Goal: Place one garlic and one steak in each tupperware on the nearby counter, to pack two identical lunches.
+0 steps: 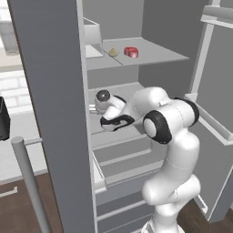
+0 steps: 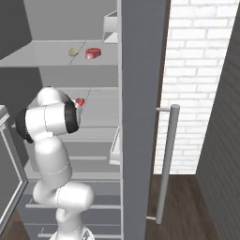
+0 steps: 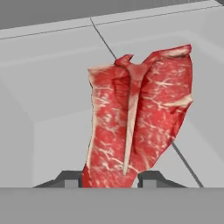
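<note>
In the hand view a red marbled steak [image 3: 140, 118] stands on edge on a grey fridge shelf [image 3: 52, 131]. My gripper [image 3: 110, 180] is shut on its lower end, one dark fingertip [image 3: 70, 179] pressed to each side. In the right base view this steak [image 2: 79, 101] peeks out past my arm on the middle shelf. On the upper shelf lie a tan-yellow garlic [image 1: 113, 53] and a second steak [image 1: 131, 52], side by side and apart. The pale counter [image 1: 18, 136] lies left of the fridge. The tupperware is out of view.
The open grey fridge door [image 1: 50, 113] with its bar handle [image 1: 29, 182] stands close on the left of my arm. A second door with a shelf rim [image 1: 214, 123] is on the right. A white box [image 1: 93, 38] sits on the inside of the grey door. A black toaster [image 1: 3, 119] stands on the counter.
</note>
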